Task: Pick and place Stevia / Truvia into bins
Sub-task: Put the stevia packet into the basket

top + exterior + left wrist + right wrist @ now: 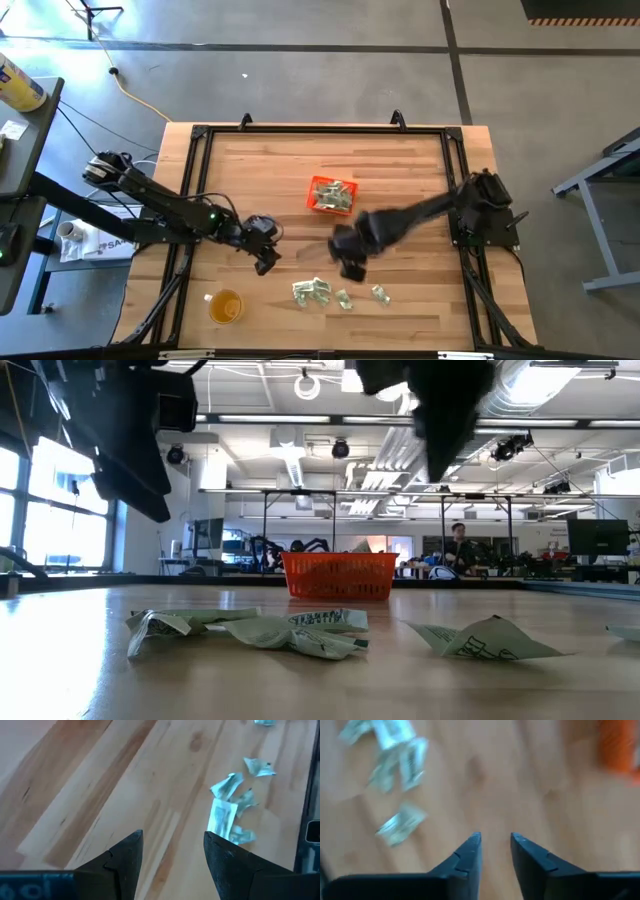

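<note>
Several pale green and white sachets (312, 291) lie loose on the wood near the table's near edge, with two more (380, 294) to their right; the low view shows them crumpled (300, 628). The orange bin (331, 194) sits mid-table with sachets inside. My left gripper (266, 262) hovers left of the loose pile, open and empty (172, 845). My right gripper (354, 266) hangs between the bin and the pile, open and empty (495, 840).
A round translucent yellow-orange cup (226, 306) stands near the table's near-left corner. A black frame (200, 135) runs around the tabletop. Bare wood stretches across the far half of the table and to the bin's left.
</note>
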Controlling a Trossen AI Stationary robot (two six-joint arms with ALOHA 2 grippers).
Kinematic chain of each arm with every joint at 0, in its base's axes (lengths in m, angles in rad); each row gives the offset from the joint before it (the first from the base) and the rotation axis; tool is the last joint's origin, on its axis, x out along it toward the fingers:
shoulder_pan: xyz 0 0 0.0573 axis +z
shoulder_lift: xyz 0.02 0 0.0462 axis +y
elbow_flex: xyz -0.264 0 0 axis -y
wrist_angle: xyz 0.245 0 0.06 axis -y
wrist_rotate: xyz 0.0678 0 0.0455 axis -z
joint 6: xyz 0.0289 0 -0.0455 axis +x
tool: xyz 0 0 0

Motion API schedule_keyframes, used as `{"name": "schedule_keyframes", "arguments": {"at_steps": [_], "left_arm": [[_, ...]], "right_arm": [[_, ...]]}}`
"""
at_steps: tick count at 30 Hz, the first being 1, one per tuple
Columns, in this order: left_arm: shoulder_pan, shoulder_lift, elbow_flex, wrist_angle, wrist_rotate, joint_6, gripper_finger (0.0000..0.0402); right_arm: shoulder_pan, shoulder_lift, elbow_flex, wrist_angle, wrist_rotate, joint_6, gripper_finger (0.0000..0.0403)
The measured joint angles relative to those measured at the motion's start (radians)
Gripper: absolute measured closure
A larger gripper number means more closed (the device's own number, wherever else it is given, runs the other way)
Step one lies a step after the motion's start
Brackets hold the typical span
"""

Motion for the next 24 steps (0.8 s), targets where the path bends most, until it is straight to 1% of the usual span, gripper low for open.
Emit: {"name": "schedule_keyframes", "arguments": {"at_steps": [2,4,7,10,13,16,20,24], "left_arm": [[0.002,0.000,0.000,-0.002,-0.001,0.030,0.0158],[0.000,0.000,0.000,0.010,-0.005,0.072,0.0158],[-0.002,0.001,-0.001,0.021,-0.013,0.141,0.0158],[-0.001,0.003,0.000,0.031,-0.016,0.212,0.0158],[-0.001,0.011,0.000,0.038,-0.016,0.256,0.0158],[-0.001,0.023,0.000,0.044,-0.016,0.265,0.0158],[-0.002,0.034,-0.001,0.040,-0.012,0.256,0.0158],[-0.002,0.034,-0.001,0.037,-0.001,0.231,0.0158]], "right_arm": [[0.075,0.000,-0.001,-0.007,-0.010,0.111,0.0291],[0.149,0.000,-0.001,0.005,0.004,0.229,0.0267],[0.251,0.000,-0.005,0.011,0.069,0.393,0.0232],[0.334,0.000,-0.036,0.025,0.144,0.509,0.0201],[0.388,0.000,-0.104,0.082,0.179,0.553,0.0177],[0.416,0.000,-0.193,0.177,0.171,0.553,0.0160],[0.427,0.000,-0.291,0.281,0.136,0.555,0.0149],[0.426,0.000,-0.357,0.316,0.144,0.554,0.0148]]}}
